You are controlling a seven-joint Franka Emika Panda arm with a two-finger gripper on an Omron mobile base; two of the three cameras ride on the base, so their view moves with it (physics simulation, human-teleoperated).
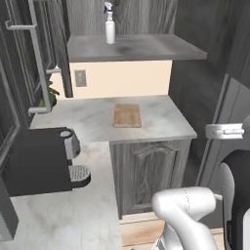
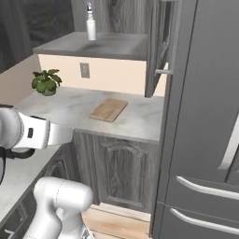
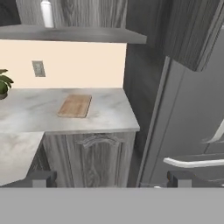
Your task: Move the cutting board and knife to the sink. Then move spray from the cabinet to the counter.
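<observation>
The tool (image 3: 108, 178), jaws spread wide and holding nothing, faces the cutting board (image 3: 75, 106) lying flat on the surface (image 3: 107, 114), leaving room for approach.

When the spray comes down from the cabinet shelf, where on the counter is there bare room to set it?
Bare stone lies on the counter between the cutting board and its right edge, and left of the board toward the plant. The front left run beside the coffee machine is tighter. The spray stands alone on the shelf.

Cutting board (image 1: 127, 115) on counter (image 1: 161, 122), below spray (image 1: 110, 24)
</observation>
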